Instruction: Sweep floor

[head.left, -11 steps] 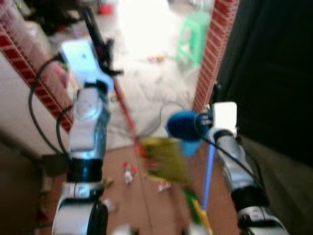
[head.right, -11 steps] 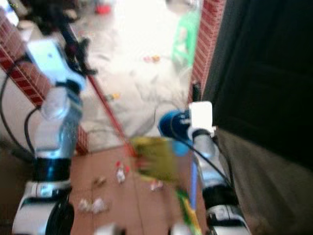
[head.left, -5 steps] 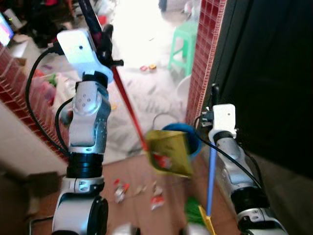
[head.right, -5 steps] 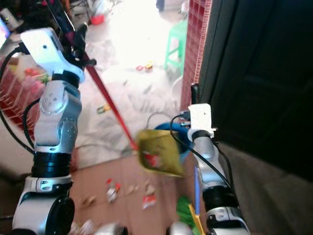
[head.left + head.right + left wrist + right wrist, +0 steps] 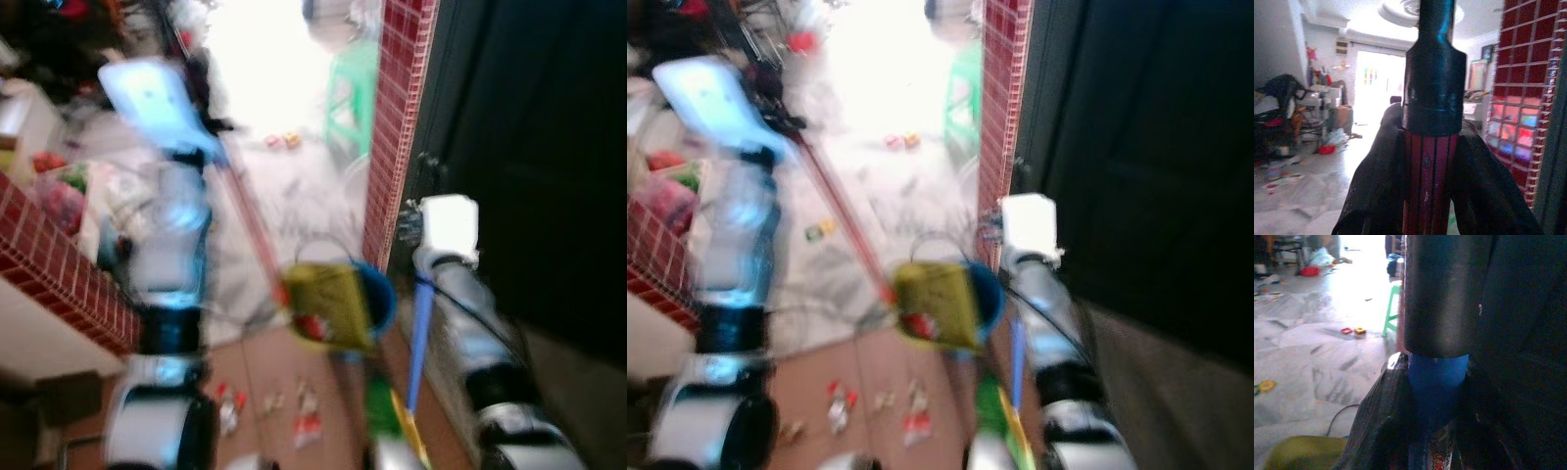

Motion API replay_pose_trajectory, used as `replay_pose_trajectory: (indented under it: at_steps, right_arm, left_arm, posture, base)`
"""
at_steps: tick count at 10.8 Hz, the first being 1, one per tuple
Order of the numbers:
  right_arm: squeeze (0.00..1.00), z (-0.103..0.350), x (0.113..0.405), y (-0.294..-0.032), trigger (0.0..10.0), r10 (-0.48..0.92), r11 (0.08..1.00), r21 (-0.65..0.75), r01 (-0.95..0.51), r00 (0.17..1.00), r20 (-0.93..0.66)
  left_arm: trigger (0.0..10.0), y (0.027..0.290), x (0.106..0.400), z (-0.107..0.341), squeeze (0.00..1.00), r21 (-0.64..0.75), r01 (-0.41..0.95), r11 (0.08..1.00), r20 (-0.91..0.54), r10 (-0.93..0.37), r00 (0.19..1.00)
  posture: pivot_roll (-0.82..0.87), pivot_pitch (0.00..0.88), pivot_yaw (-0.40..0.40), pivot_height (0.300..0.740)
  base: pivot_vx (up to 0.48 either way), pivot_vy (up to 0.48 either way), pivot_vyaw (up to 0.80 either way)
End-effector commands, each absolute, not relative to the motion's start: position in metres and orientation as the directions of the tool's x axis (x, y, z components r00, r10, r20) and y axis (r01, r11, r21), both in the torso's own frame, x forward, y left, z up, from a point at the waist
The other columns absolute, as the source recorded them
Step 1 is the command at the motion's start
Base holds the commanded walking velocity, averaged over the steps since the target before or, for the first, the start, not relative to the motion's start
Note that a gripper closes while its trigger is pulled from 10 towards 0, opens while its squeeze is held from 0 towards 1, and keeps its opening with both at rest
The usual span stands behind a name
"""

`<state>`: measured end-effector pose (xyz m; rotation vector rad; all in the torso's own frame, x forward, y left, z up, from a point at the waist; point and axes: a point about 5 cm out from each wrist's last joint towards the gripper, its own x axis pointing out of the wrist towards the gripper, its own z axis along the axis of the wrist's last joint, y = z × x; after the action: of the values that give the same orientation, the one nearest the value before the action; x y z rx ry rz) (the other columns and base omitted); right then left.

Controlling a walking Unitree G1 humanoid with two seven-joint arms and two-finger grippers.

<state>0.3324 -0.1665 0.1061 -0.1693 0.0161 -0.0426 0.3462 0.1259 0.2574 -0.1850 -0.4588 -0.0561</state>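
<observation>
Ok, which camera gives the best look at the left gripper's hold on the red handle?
The left wrist view: it is sharp and close, with the black fingers pressed on either side of the red handle. Both eye views are blurred; there the left gripper and handle are only smears.

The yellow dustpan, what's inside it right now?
The dustpan on its red handle, held by the left claw, holds something red and white, likely wrappers. The picture is blurred, so anything deeper inside cannot be made out.
</observation>
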Motion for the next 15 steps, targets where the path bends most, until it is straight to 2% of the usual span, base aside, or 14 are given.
replay_pose_trajectory:
  at_steps: [1,5,13,14,15]
  right_arm:
    - [0.00,0.118,0.336,-0.154,10.0,0.010,0.979,-0.201,-0.002,0.999,0.041]
    - [0.00,0.116,0.336,-0.154,10.0,0.015,0.980,-0.197,-0.008,0.999,0.034]
    - [0.00,0.115,0.334,-0.152,10.0,0.025,0.978,-0.210,-0.015,0.999,0.043]
    - [0.00,0.114,0.334,-0.151,10.0,0.028,0.977,-0.211,-0.018,0.999,0.043]
    - [0.00,0.114,0.333,-0.151,10.0,0.029,0.977,-0.211,-0.019,0.999,0.044]
  left_arm:
    - [10.0,0.135,0.342,0.279,0.00,-0.146,0.076,0.986,0.541,0.015,0.841]
    - [10.0,0.131,0.336,0.285,0.00,-0.059,0.040,0.997,0.605,0.004,0.796]
    - [10.0,0.093,0.325,0.262,0.00,0.080,0.062,0.995,0.637,-0.099,0.764]
    - [10.0,0.084,0.322,0.262,0.00,0.128,0.074,0.989,0.658,-0.140,0.740]
    - [10.0,0.068,0.320,0.255,0.00,0.145,0.165,0.976,0.630,-0.220,0.745]
  posture:
    - [-0.13,0.000,0.063,0.740]
    - [-0.12,0.008,0.061,0.740]
    - [-0.13,0.005,0.065,0.740]
    - [-0.13,0.005,0.064,0.740]
    - [-0.13,0.006,0.066,0.740]
  base:
    - [0.326,0.000,0.00]
    - [0.069,0.000,0.00]
    - [0.000,0.000,0.00]
    - [0.000,0.000,0.00]
    - [0.000,0.000,0.00]
